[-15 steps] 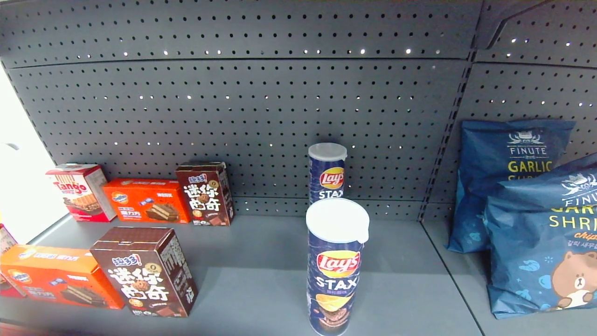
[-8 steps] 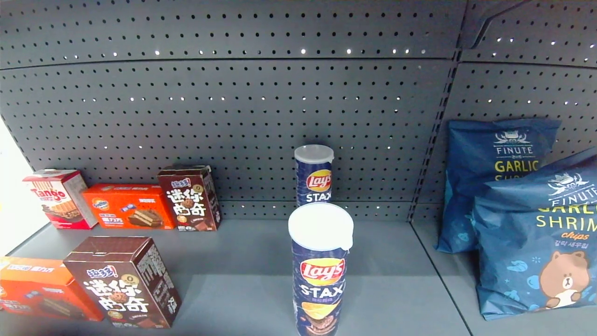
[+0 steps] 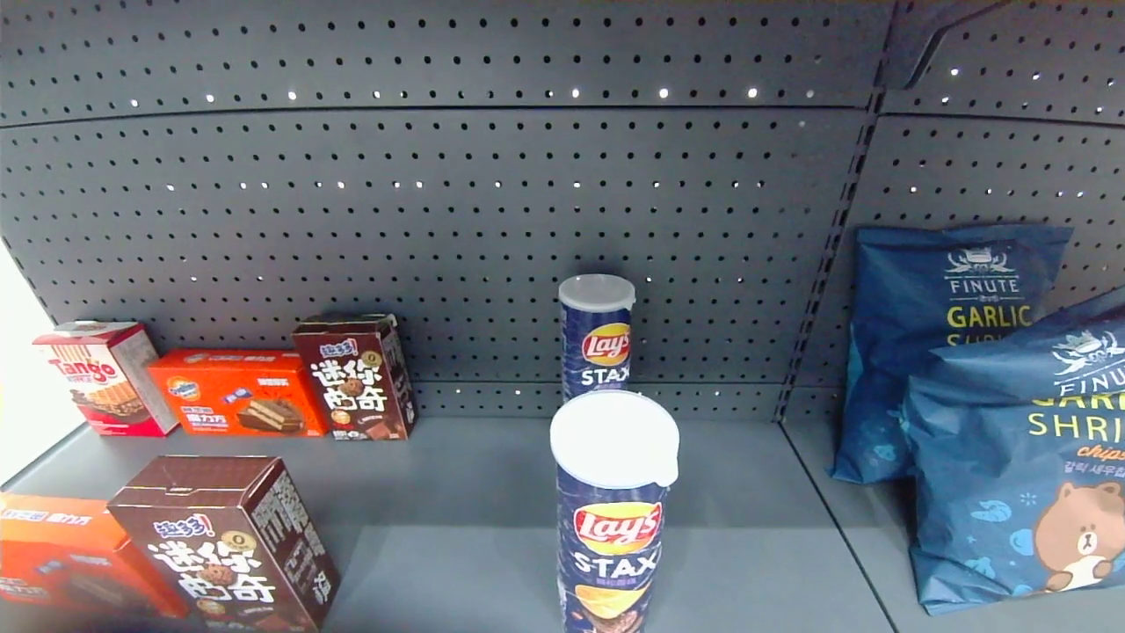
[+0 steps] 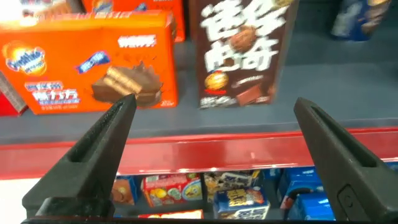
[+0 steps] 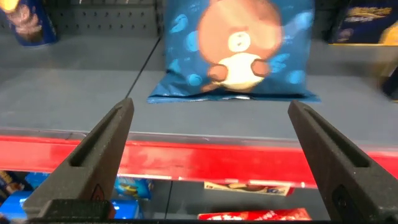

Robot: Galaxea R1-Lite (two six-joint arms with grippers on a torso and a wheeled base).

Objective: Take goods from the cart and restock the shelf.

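Observation:
Two blue chip cans stand on the grey shelf (image 3: 457, 519): a near one (image 3: 613, 519) at the front middle and a far one (image 3: 597, 338) against the pegboard. My left gripper (image 4: 214, 109) is open and empty, in front of the shelf's red edge strip (image 4: 205, 152), facing an orange wafer box (image 4: 93, 59) and a brown cookie box (image 4: 242, 50). My right gripper (image 5: 210, 112) is open and empty too, before the red strip (image 5: 205, 158), facing a blue shrimp-chip bag (image 5: 239, 50) with a bear on it.
Boxes sit at the shelf's left: a red wafer box (image 3: 104, 376), orange boxes (image 3: 235, 391) (image 3: 53, 554), brown boxes (image 3: 356, 376) (image 3: 224, 541). Blue bags (image 3: 1011, 440) lean at the right. A lower shelf with packs (image 4: 186, 190) lies under the red strip. Bare shelf surrounds the cans.
The head camera has swung, first rightwards then slightly back, and tipped up a little, so the whole picture slid left and down. The goods themselves have not moved on the shelf.

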